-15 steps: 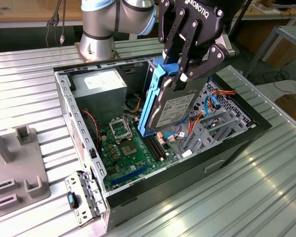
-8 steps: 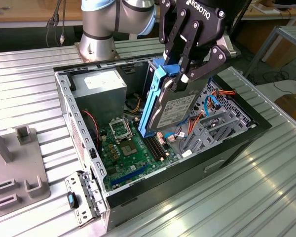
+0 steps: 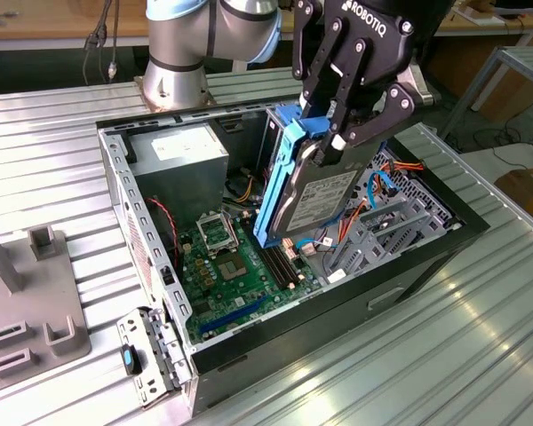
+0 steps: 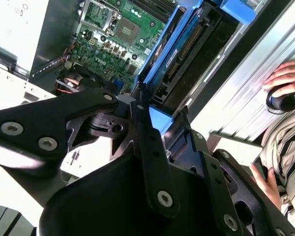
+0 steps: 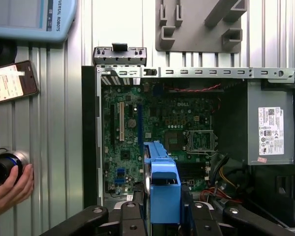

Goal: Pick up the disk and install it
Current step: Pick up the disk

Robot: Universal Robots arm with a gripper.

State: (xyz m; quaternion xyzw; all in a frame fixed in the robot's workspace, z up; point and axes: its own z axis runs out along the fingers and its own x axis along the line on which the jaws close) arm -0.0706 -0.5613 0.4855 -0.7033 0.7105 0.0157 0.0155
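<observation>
— What does the tool (image 3: 327,138) have?
— It is clamped on the disk (image 3: 315,200), gripping the top end of its blue rail frame. The disk hangs tilted, its lower end down inside the open computer case (image 3: 444,240).
— Which side of the disk shows?
— The exterior view gives the labelled face. The first wrist view gives the blue frame (image 5: 162,187) edge-on, between the dark fingers (image 5: 132,216).
— And under it?
— The green motherboard (image 3: 240,266); whether they touch, I cannot tell. Farther in stands the grey power supply (image 5: 268,128).
— Beyond the case?
— The ribbed metal counter (image 3: 480,355). In the first wrist view a phone (image 5: 12,81) lies there, and a person's hand (image 5: 10,189) rests on a dark round device (image 5: 2,167).
</observation>
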